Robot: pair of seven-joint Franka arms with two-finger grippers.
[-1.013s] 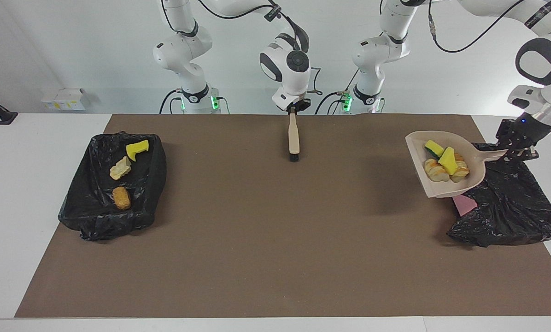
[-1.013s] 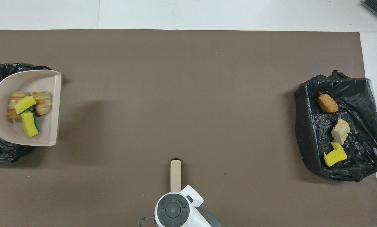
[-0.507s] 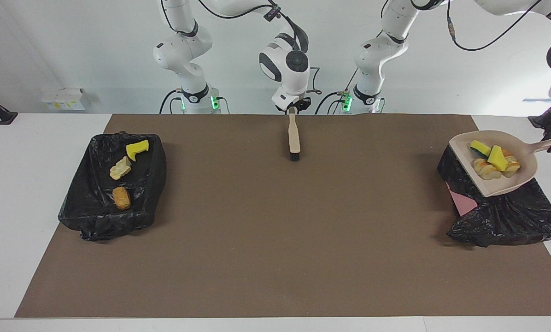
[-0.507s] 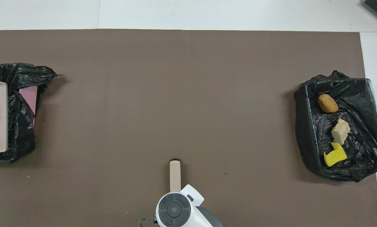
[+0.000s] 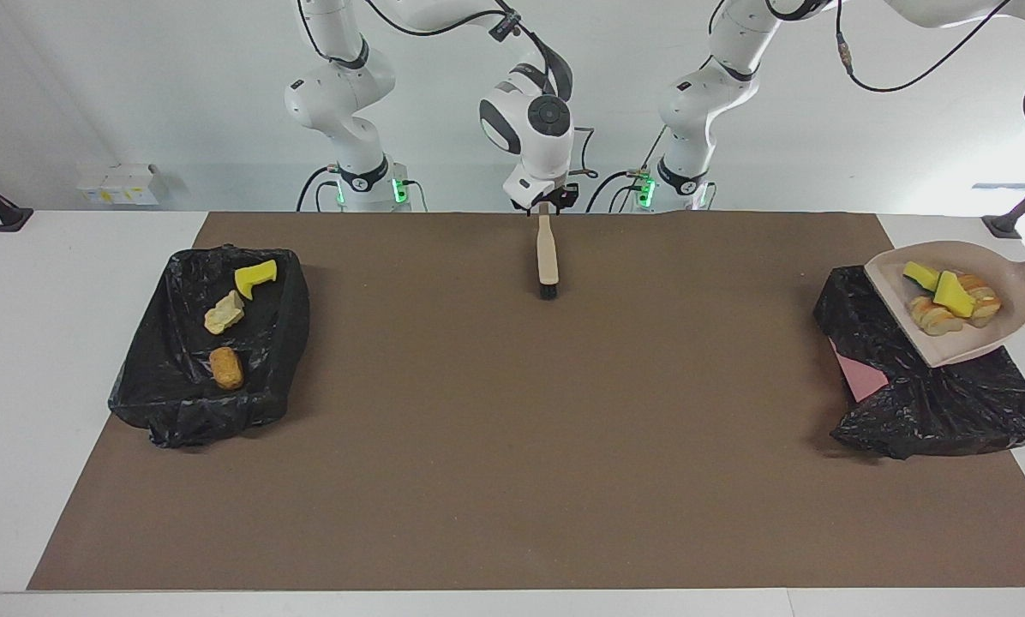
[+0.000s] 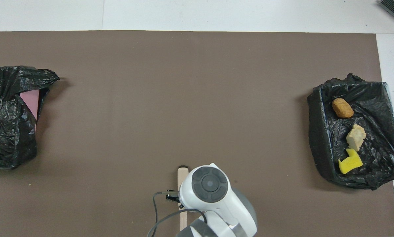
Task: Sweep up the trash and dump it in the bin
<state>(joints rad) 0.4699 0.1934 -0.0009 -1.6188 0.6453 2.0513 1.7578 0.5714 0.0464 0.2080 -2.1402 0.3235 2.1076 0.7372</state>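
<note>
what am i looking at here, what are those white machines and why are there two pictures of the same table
The white machines are two robot arms, each ending in a grasping tool. One picture faces them from across the table; the other looks down from above their end, so its sides are flipped.

A brown mat covers the table, with a bin lined with a black bag at each end. The bin at the right arm's end holds three scraps.

The left arm holds a beige dustpan with more trash in it, up over the other bin; its tool is cut off at the picture's edge.

The right arm's tool is at the handle end of a brush.
</note>
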